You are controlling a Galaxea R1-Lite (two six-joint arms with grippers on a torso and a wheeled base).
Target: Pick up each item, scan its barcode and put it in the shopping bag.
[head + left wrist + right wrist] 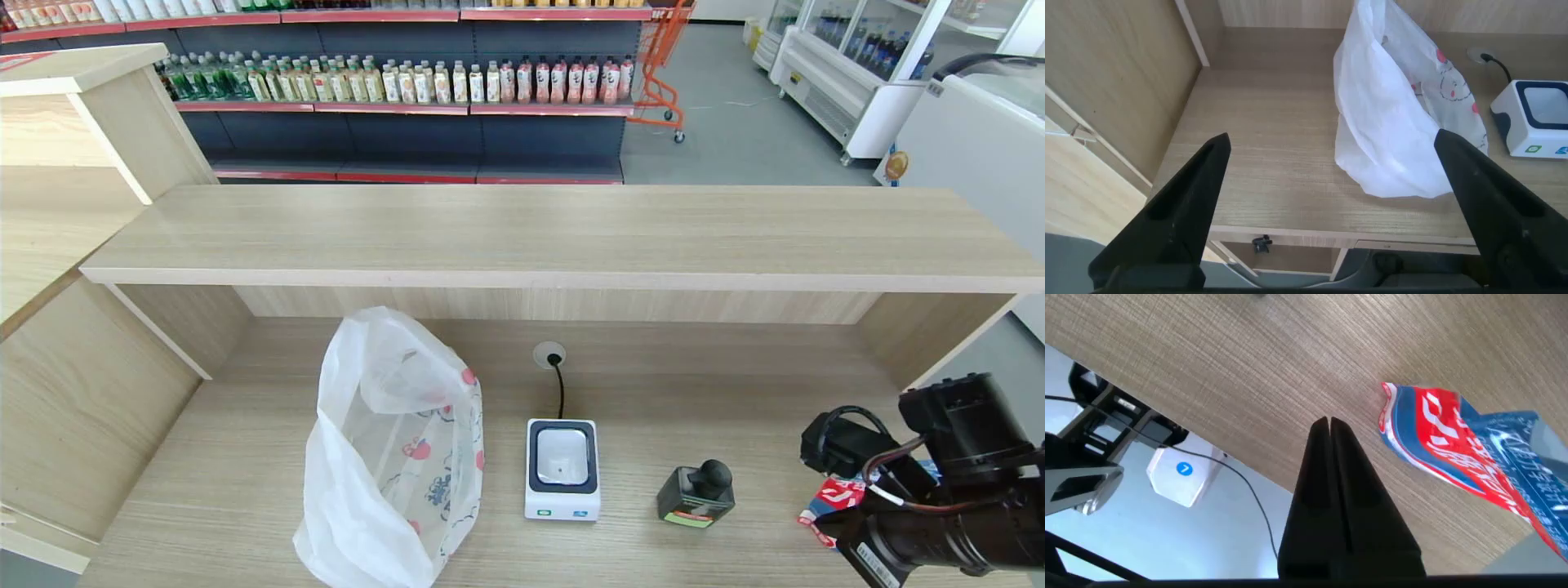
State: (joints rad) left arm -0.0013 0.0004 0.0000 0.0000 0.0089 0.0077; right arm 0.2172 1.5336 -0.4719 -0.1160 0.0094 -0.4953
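- Red-and-blue snack packet [831, 496] lies flat, near right on the counter [245, 490], just beside the right gripper [1329, 425], whose fingers are pressed together and empty.
- Risk: unopened, they would shove the packet, or the arm could topple the dark bottle [696, 495] to its left.
- Left gripper [1331, 143] is spread wide and empty by the shopping bag [392, 457]; the bag's limp mouth may block drops.

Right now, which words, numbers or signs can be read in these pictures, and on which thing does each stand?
No text can be quoted with certainty.
Snack packet: white letters on a red band, creased and cut off, unreadable.
Dark bottle: green and red label, too small.
Barcode scanner: two small coloured marks, too small.
Shopping bag: printed pictures, no readable words.
Shelf bottles: labels too small.
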